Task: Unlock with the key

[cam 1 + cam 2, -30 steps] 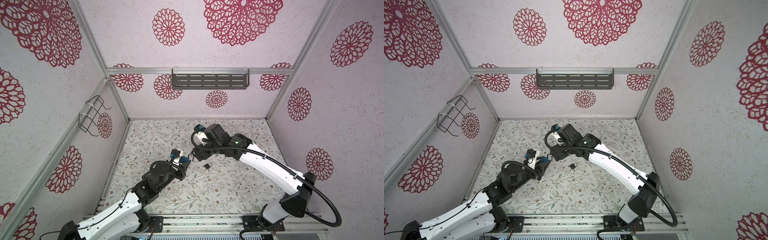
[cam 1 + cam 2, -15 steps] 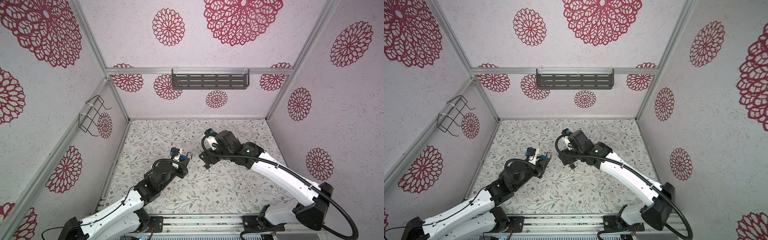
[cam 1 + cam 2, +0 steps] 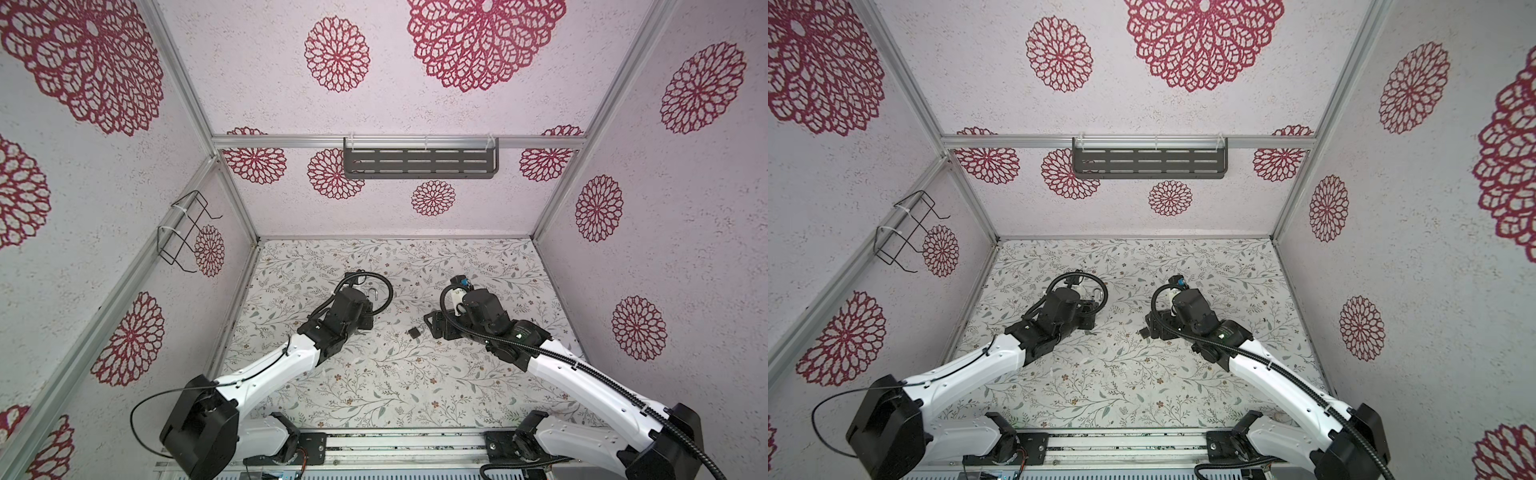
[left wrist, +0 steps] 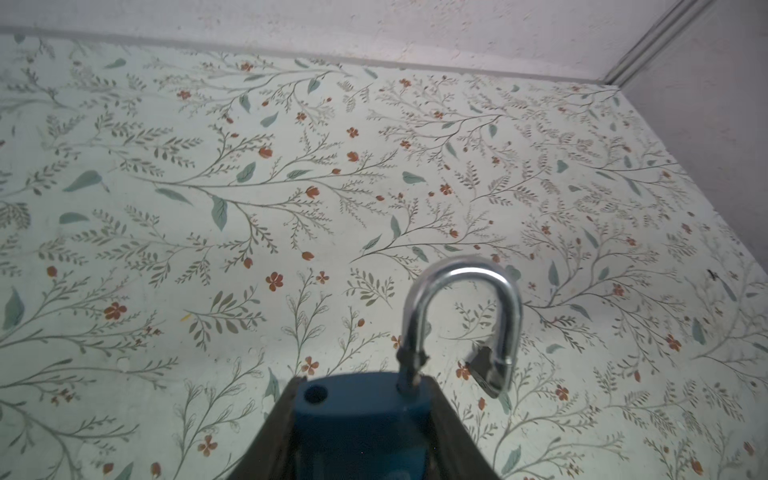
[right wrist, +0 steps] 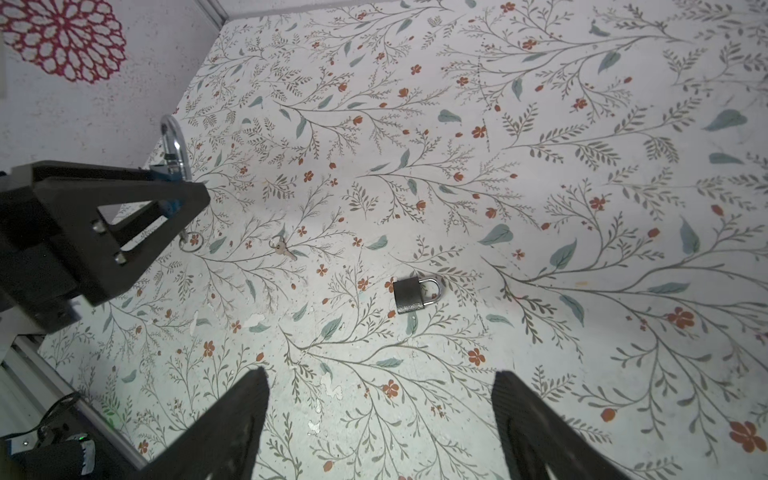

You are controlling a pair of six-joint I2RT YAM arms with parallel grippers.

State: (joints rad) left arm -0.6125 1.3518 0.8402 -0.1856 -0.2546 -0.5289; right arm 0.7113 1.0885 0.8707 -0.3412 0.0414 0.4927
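The left fingers (image 4: pixel 274 440) clamp the blue padlock (image 4: pixel 361 415) by its body, leaving its underside free; a key ring (image 5: pixel 189 240) dangles beneath it. Its shackle (image 4: pixel 461 274) is swung clear of its hole, so it looks unlocked. The right fingers (image 5: pixel 532 436) gape empty above a grey padlock (image 5: pixel 409 296) and a loose key (image 5: pixel 284 248), which lie apart on the surface (image 5: pixel 540 166).

The blue padlock (image 4: pixel 361 419) has a silver shackle (image 4: pixel 461 270); the counter (image 4: pixel 208 124) shows green leaves and red flowers; walls (image 3: pixel 249 62) carry crimson rosettes.
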